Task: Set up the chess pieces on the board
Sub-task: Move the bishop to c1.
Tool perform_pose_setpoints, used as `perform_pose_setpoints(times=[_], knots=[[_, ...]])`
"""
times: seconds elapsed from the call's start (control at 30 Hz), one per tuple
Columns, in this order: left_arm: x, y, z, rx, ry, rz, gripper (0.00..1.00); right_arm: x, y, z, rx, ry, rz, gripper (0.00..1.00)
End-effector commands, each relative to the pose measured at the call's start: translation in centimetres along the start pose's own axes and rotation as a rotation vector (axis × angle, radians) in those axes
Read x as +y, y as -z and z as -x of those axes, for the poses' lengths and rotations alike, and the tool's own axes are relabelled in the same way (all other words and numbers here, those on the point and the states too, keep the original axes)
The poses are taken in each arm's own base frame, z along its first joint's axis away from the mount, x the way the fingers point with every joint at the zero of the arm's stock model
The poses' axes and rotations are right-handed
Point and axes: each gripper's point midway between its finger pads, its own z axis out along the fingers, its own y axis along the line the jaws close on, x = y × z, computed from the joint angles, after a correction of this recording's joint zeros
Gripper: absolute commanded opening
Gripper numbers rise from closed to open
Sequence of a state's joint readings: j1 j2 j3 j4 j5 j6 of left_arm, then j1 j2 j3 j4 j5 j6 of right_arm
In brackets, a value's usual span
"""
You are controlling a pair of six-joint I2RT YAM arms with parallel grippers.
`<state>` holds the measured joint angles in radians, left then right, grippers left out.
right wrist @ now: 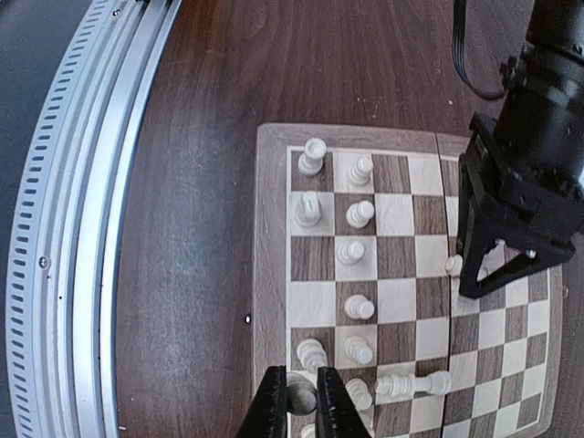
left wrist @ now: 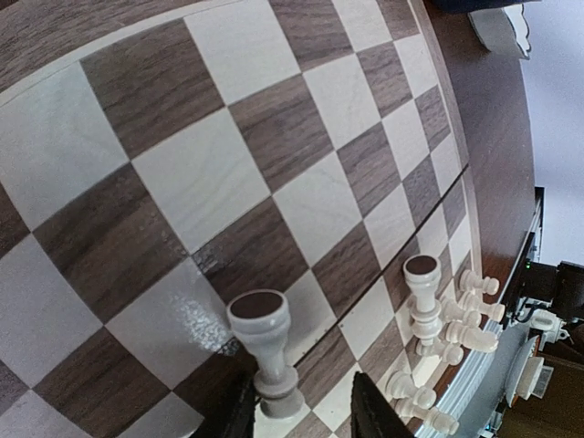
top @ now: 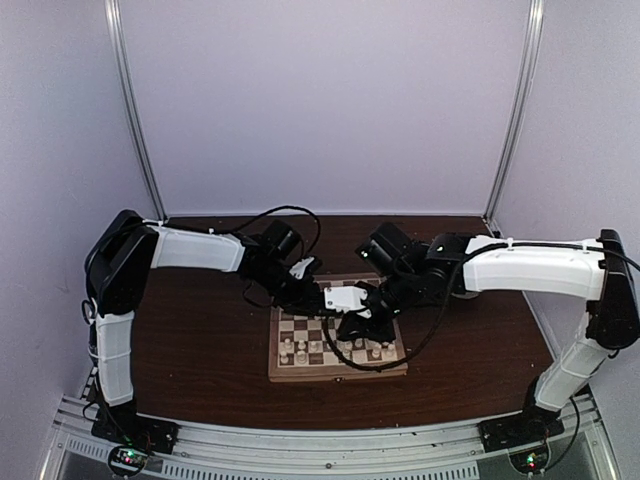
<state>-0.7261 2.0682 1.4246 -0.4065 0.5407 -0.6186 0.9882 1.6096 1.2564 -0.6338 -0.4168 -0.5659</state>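
Tiny cream chess pieces [right wrist: 350, 252] stand in two rows along the 6 o'clock edge of the brown-and-cream checked chessboard [top: 335, 374], mid-table [top: 200, 340]. The left pincer [left wrist: 301, 397] gapes wider than the dark-ended piece [left wrist: 262, 342] between its fingers. The right pincer [right wrist: 302, 388], narrow, pinches a second piece [right wrist: 297, 399].

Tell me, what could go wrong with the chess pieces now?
Both claws are crowded over the board, so the left claw and the right claw might bump each other. The right claw is right beside closely packed standing pieces and could tip some over. Also, one piece lies on its side and may roll into others.
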Motion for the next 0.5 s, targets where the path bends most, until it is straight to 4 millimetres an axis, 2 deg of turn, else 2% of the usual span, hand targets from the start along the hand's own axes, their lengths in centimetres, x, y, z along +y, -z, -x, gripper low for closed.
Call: perform_pose_setpoints(times=[0.0,0.27,0.47], knots=[[0.7,0.4,-0.5,0.003,0.002,0.023,0.37,-0.1,-1.2,2.0,-0.012,0.057,-0.016,0.07],[0.4,0.5,-0.4,-0.001,-0.005,0.015,0.38,0.2,-4.3,3.1,-0.022,0.094,-0.006,0.07],[0.3,0.5,-0.4,0.001,-0.008,0.013,0.38,-0.5,-5.9,3.4,-0.027,0.092,-0.031,0.07]])
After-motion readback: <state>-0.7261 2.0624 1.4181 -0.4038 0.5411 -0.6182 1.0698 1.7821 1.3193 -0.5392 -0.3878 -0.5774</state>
